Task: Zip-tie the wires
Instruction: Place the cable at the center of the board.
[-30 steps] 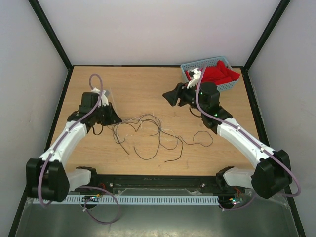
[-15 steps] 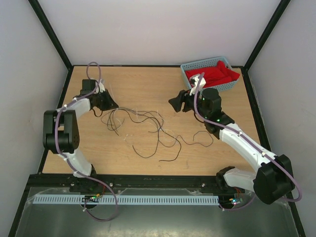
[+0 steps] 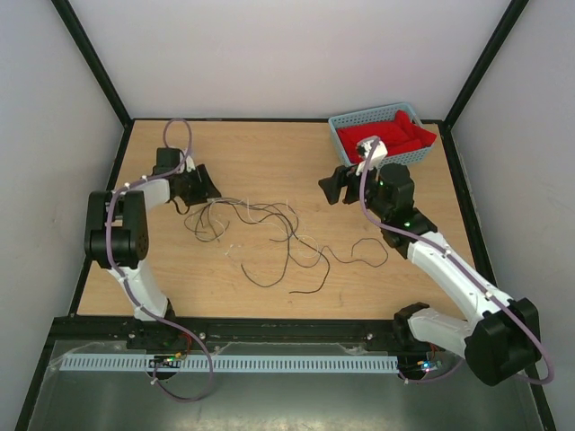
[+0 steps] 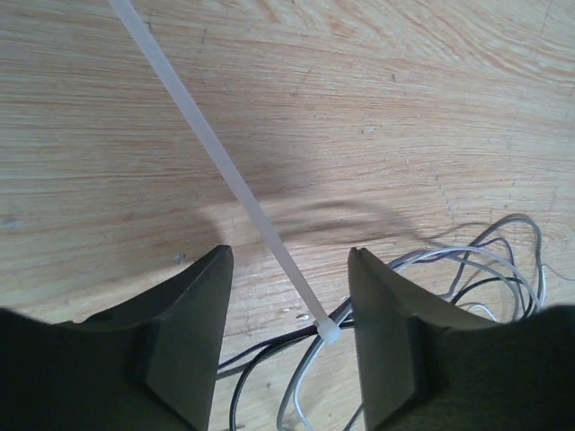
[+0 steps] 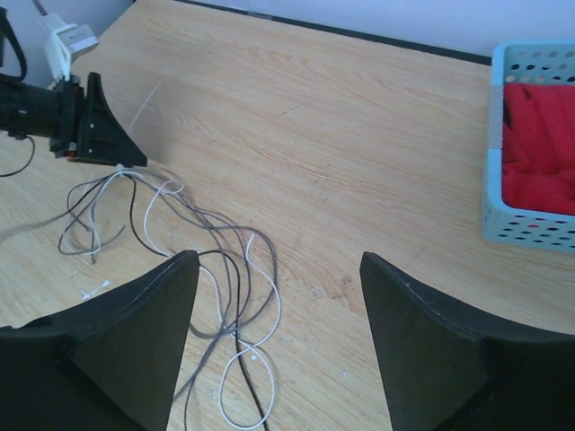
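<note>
Lying between parted left gripper [image 4: 289,269] jaws: zip tie [image 4: 216,157], wires [image 4: 490,260]

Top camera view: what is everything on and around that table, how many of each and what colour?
wires: several, tangled, black, grey and white, table centre-left
zip tie: one, whitish, head at the wires' left end
basket: one, light blue, far right corner
red fabric: count unclear, inside the basket
table: one, light wood
robot arms: two, white and black with lilac cables, based at the near edge
left end effector: open, straddling the zip tie
right end effector: open, empty, near the basket
</note>
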`<state>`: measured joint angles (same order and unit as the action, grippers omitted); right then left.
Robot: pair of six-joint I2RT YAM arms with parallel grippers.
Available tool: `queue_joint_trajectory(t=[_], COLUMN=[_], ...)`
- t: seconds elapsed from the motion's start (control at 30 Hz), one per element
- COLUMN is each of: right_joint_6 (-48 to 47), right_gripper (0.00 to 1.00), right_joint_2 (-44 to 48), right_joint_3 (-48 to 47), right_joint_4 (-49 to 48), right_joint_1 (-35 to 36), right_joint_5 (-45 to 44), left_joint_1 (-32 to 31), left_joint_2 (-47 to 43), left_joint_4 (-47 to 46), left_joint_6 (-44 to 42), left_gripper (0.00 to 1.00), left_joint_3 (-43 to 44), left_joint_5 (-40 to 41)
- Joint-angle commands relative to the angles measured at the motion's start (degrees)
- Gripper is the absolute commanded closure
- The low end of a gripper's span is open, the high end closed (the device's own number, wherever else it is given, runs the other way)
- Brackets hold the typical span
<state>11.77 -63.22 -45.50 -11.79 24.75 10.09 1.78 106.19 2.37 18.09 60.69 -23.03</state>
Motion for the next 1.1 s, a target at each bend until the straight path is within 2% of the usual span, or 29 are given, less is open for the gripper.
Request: queue_joint_trajectory(t=[0.0,0.1,0.13,0.27,0.33,0.4,0.5,0.6,0.7,0.83,1.0,1.07], right_joint_6=[-2.2,-3.1,-3.4,-4.6,-4.3,-2.5,0.7,0.3,-3.4,-6.7,-8.1,-8.8], right_gripper=[0.16,0.11,0.09,0.0,0.01,0.01,0.01,0.01,0.01,0.01,0.01,0.01], right_joint_2=[2.7,3.9,4.2,5.8,6.7,7.5,7.2,6.3,5.3,0.5,-7.3,-9.2], right_joint_3=[1.3,2.5,3.1,6.1,9.2,12.5,17.4,21.6,26.5,32.9,36.4,35.5], right_joint_4=[1.0,1.0,0.9,-0.2,-2.1,-5.1,-9.6,-13.8,-20.5,-33.2,-47.1,-48.2], right_joint_1=[-0.7,-1.5,-1.9,-3.0,-4.0,-6.8,-12.7,-13.5,-13.6,-13.5,-13.5,-13.5], right_joint_5=[-2.7,-4.3,-4.9,-10.1,-13.1,-11.9,-8.9,-15.9,-20.8,-26.5,-23.1,-22.9], left_joint_1=[0.3,0.9,1.3,2.7,2.9,2.9,2.9,2.2,0.6,-0.4,-0.6,-0.6], left_joint_2=[-6.7,-12.0,-13.7,-21.8,-26.1,-30.6,-37.2,-41.8,-43.5,-43.3,-45.0,-45.7], left_joint_4=[-0.8,-0.6,-0.6,-0.6,-0.6,-1.6,-6.1,-14.0,-21.0,-23.8,-27.3,-28.0], left_joint_6=[0.1,-0.1,-0.1,0.3,0.1,-0.3,-0.4,0.8,0.9,-3.2,-9.8,-11.8], left_gripper=[0.33,0.05,0.02,0.01,0.01,0.01,0.01,0.01,0.01,0.01,0.01,0.01], left_joint_3=[-1.9,-4.9,-5.7,-8.8,-10.5,-12.4,-16.3,-20.9,-25.0,-27.6,-32.4,-33.8], left_joint_5=[2.4,3.6,3.7,2.9,3.5,4.3,5.2,8.5,14.2,20.1,23.7,25.3])
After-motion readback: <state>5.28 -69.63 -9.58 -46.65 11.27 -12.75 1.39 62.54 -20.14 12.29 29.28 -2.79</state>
